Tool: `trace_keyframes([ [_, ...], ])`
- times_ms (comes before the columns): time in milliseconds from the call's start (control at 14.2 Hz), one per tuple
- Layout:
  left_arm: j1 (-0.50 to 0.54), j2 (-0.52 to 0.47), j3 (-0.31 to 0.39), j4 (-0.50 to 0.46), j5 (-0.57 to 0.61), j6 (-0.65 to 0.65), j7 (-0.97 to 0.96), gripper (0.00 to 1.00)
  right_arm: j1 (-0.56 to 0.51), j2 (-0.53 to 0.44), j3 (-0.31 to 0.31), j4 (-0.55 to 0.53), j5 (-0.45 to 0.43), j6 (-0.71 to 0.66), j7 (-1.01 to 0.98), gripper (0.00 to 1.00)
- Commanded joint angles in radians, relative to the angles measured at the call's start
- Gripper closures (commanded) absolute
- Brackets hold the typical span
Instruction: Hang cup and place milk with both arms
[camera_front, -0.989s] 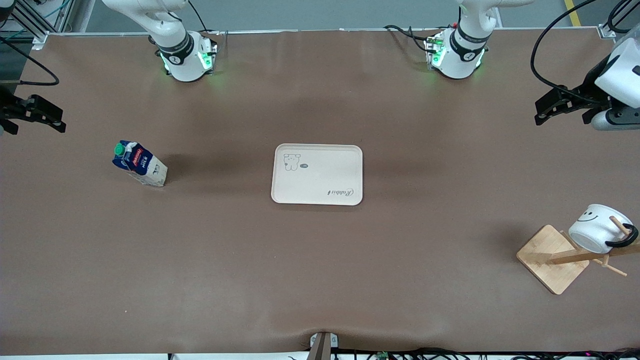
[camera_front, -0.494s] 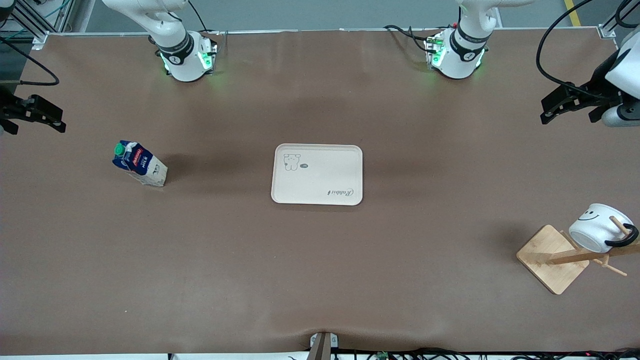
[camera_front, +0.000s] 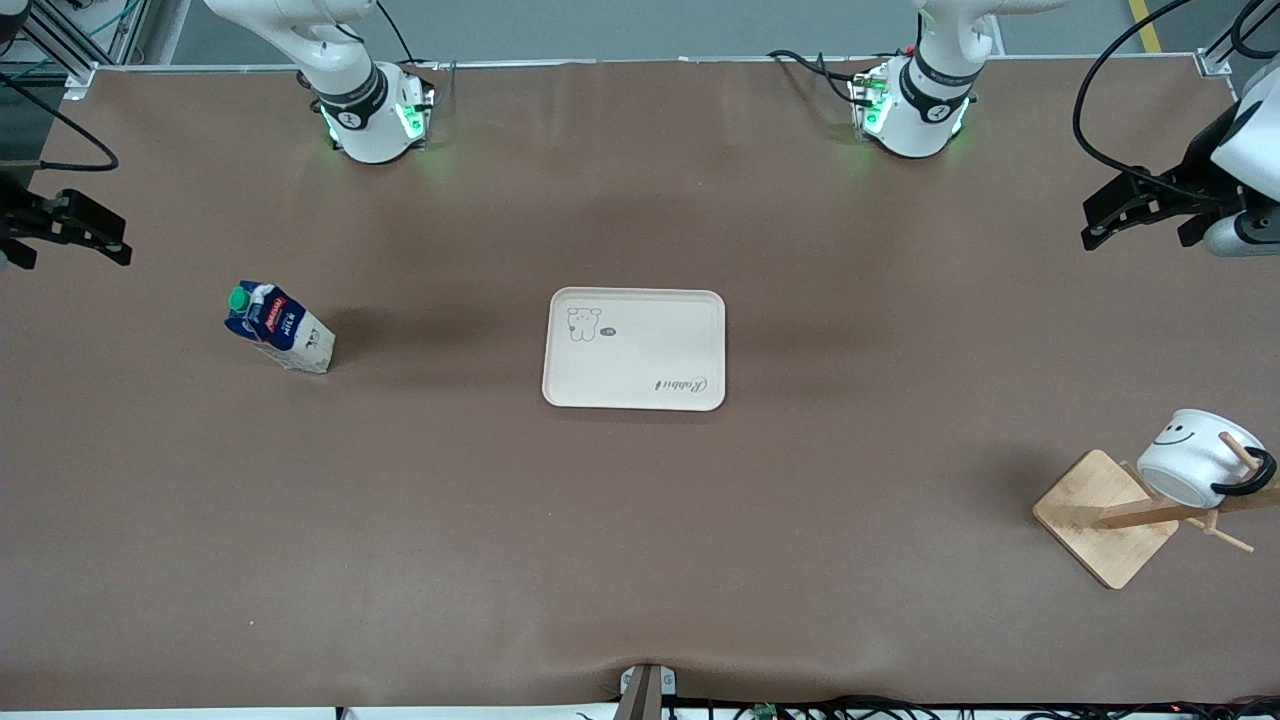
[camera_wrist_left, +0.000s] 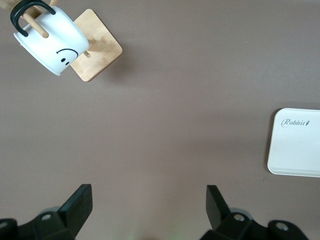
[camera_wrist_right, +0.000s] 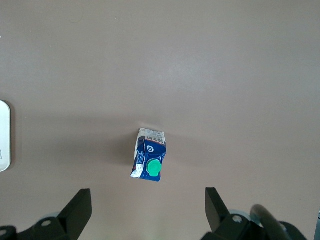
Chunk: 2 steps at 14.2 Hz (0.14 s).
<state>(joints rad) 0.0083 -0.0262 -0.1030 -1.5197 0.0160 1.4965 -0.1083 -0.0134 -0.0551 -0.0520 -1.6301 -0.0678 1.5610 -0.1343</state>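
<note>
The white cup (camera_front: 1195, 453) with a black smiley face hangs by its black handle on a peg of the wooden rack (camera_front: 1108, 516), toward the left arm's end of the table; it also shows in the left wrist view (camera_wrist_left: 50, 42). The milk (camera_front: 278, 329), blue and white with a green cap, stands toward the right arm's end and shows in the right wrist view (camera_wrist_right: 149, 161). My left gripper (camera_front: 1130, 207) is open and empty, up in the air over the table's end. My right gripper (camera_front: 75, 232) is open and empty, high over the other end.
A white tray (camera_front: 634, 348) with a rabbit drawing lies at the table's middle; its edge shows in the left wrist view (camera_wrist_left: 296, 142) and the right wrist view (camera_wrist_right: 4, 136). The rack's square wooden base (camera_wrist_left: 95, 51) sits on the brown table.
My left gripper has barely moved. The cup hangs still on the rack. The right arm has not moved.
</note>
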Motion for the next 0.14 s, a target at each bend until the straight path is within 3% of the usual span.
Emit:
trace_keyframes([
  [0,0.002,0.005,0.002,0.022,-0.001,-0.018,0.010,0.00,-0.017,0.014,0.009,0.029,0.003,-0.015,-0.013,0.00],
  [71,0.002,0.005,0.002,0.022,-0.001,-0.018,0.010,0.00,-0.016,0.014,0.009,0.029,0.003,-0.013,-0.013,0.00],
])
